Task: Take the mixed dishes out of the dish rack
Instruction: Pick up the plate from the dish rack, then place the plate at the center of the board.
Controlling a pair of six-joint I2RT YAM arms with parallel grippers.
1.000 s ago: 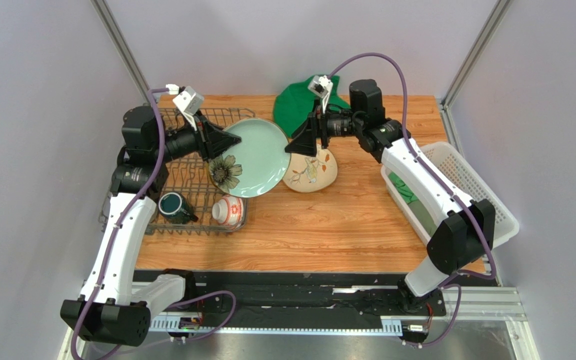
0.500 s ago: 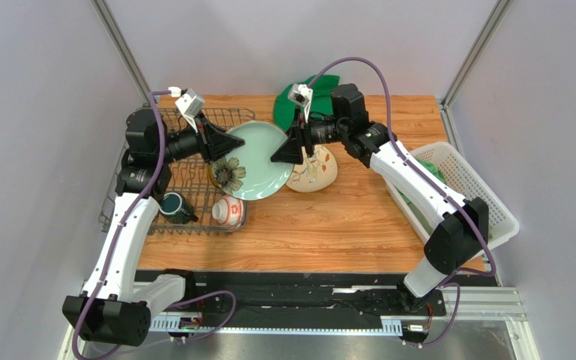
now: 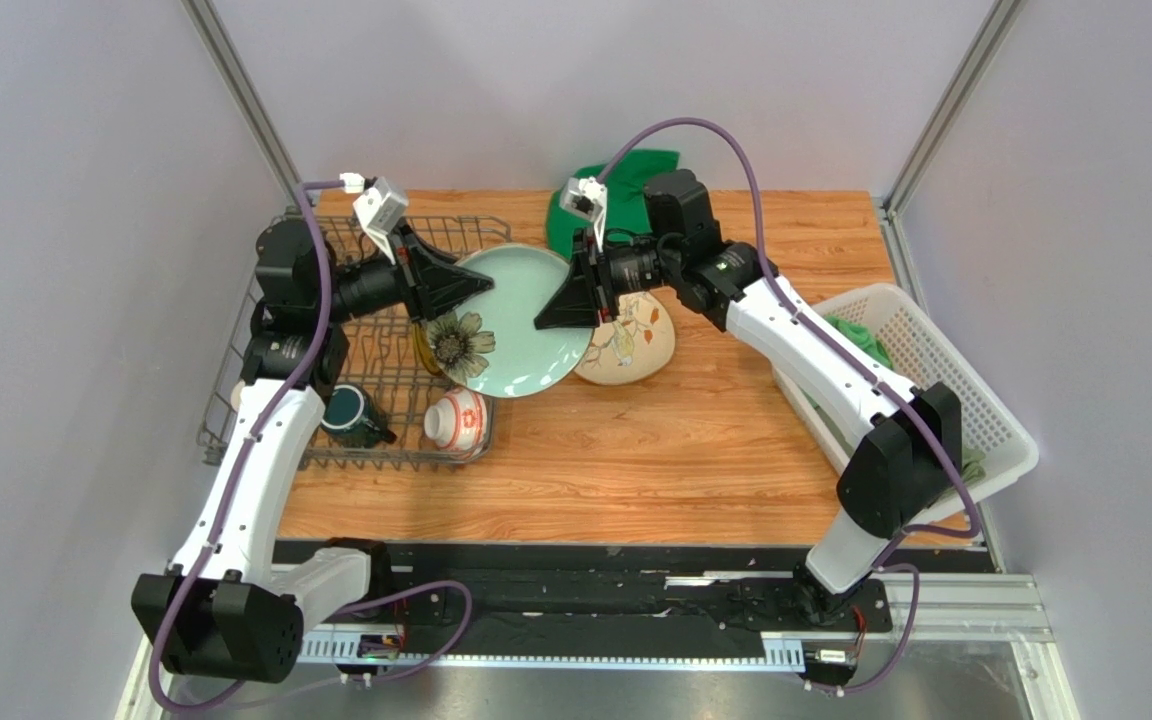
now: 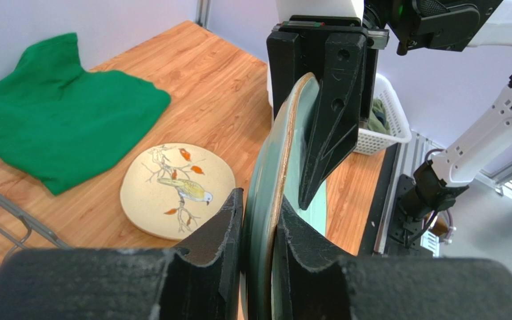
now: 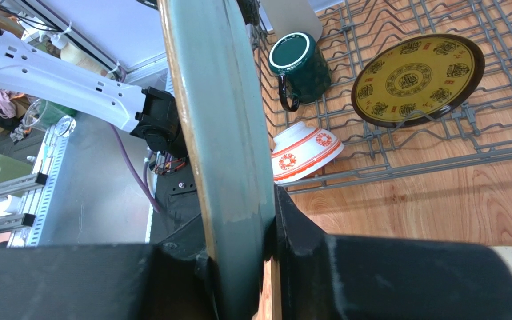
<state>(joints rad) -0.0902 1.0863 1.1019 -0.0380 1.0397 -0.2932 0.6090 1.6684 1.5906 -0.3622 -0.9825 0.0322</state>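
Both grippers (image 3: 473, 285) (image 3: 545, 317) on green plate (image 3: 515, 342) rim

The round glazed ceramic plate (image 3: 510, 338) is pale celadon green with a brown rim. The cream oval plate (image 4: 177, 190) shows a bird on a red-leaved branch. The small round plate (image 5: 417, 80) is yellow, dark-rimmed, with ringed motifs. The ceramic bowl (image 5: 305, 155) is white with red bands.
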